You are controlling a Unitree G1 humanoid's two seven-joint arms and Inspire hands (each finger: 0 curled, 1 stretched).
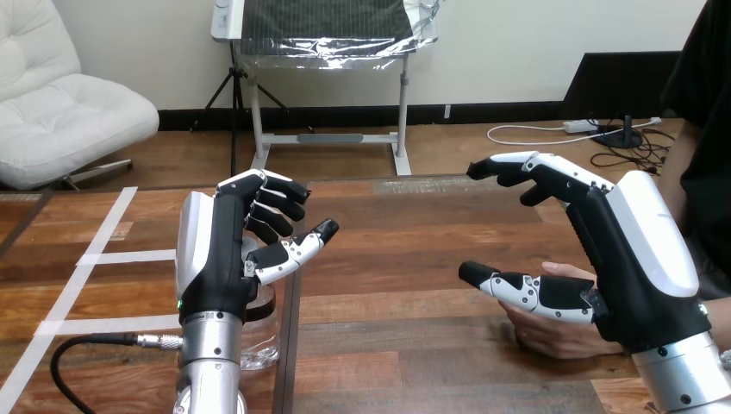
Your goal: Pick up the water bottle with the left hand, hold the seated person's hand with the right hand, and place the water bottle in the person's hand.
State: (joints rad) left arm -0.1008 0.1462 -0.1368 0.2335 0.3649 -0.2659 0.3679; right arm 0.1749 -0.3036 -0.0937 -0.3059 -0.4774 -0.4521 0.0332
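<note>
The clear water bottle (261,338) stands on the wooden table (405,259) near its front left, mostly hidden behind my left wrist. My left hand (226,259) is around its upper part, fingers loosely bent and thumb out, holding the bottle. At the right, my right hand (621,250) is open, with fingers stretched leftward and thumb spread below them. The person's hand (556,335) rests on the table under that right hand, partly covered by the palm and thumb. I see no finger curled round it.
White tape lines (103,257) cross the table's left part. A dark seam (291,345) runs down the tabletop just right of the bottle. The person's torso (702,129) sits at the right edge.
</note>
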